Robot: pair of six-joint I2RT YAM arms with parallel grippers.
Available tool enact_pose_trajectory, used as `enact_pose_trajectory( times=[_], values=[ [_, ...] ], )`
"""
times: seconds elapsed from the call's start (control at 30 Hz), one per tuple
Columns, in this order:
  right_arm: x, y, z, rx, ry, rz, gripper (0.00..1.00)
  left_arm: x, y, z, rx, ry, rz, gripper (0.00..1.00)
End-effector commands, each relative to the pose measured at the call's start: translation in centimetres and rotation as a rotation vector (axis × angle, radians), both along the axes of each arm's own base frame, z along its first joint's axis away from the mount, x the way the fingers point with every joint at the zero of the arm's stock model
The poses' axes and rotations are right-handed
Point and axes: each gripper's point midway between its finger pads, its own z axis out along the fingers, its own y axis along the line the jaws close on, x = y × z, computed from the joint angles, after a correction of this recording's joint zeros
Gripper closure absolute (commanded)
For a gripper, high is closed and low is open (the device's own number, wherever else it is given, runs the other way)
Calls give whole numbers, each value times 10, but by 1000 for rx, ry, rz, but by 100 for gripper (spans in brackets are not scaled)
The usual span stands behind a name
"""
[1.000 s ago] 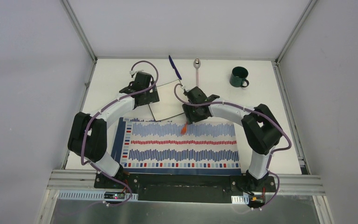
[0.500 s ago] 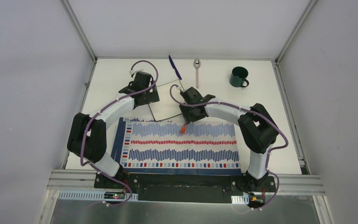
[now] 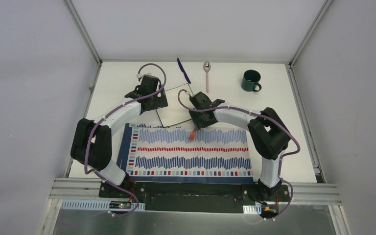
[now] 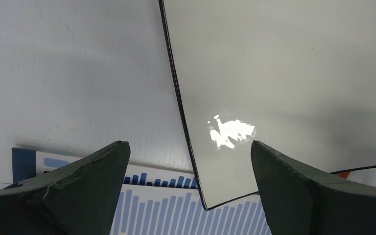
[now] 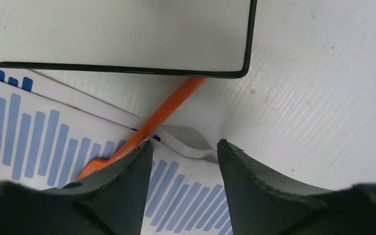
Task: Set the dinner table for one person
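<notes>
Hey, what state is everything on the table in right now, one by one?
Placemat: spread out.
Plate: empty, corner overlapping placemat.
Orange utensil: lying partly under plate.
Mug: upright.
Spoon: lying flat.
Blue utensil: lying flat.
Left gripper: jaws open, over plate.
Right gripper: jaws open, over placemat edge.

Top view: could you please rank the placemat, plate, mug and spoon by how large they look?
1. Placemat
2. Plate, though the arms cover part of it
3. Mug
4. Spoon, longer than the mug but far thinner
</notes>
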Motion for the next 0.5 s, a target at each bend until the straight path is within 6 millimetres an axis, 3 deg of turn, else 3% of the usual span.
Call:
enact_pose_trajectory(
  times=[0.0,0.3,0.47],
  values=[
    [10,11,39,63,-82,5,44,11,1,24,-28,-71,4,1],
    [3,26,87,187,-129,31,43,10,-1,22,-40,-65,2,1],
    [-4,47,89,263,-112,41,43,10,-4,21,-53,-64,-1,1]
  ],
)
